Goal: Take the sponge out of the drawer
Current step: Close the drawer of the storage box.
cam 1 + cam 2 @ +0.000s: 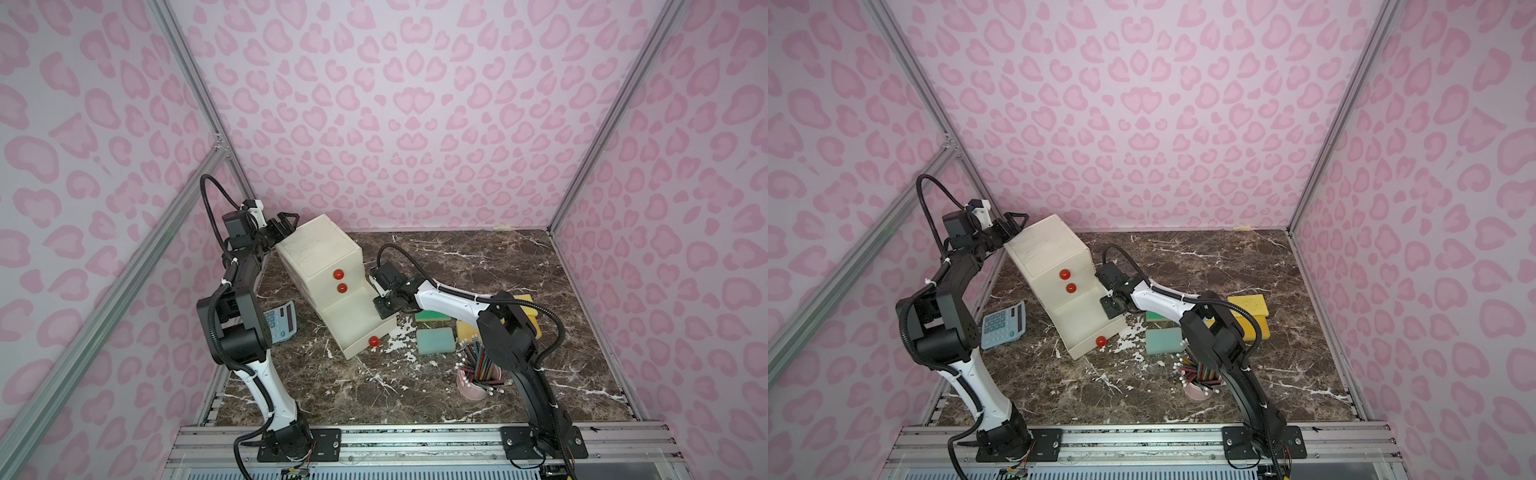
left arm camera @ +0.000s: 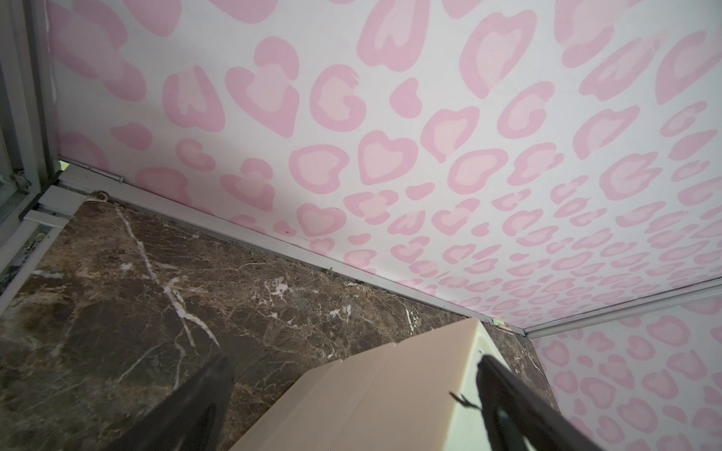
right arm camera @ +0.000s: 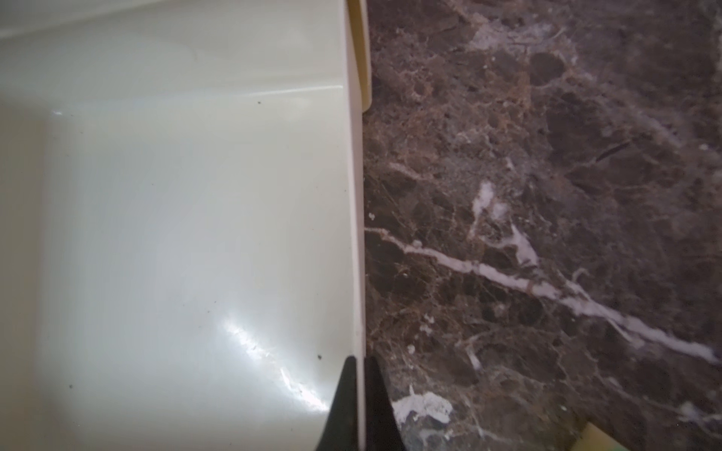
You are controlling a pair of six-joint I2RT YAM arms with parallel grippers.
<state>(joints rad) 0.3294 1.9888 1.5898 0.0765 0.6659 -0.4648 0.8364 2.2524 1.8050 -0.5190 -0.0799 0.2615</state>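
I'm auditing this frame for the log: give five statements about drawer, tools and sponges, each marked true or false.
1. The bottom drawer is pulled open. True.
2. The right tool is open, clear of the drawer. False: it is shut on the drawer's side wall.
3. The left tool stands open at the cabinet's back corner. True.
4. The teal sponge lies in the drawer. False: it lies on the table beside it.
5. The calculator sits on the cabinet. False: it lies on the table.

cream drawer (image 1: 353, 332), red knobs (image 1: 337, 274), marble table (image 1: 498, 374)
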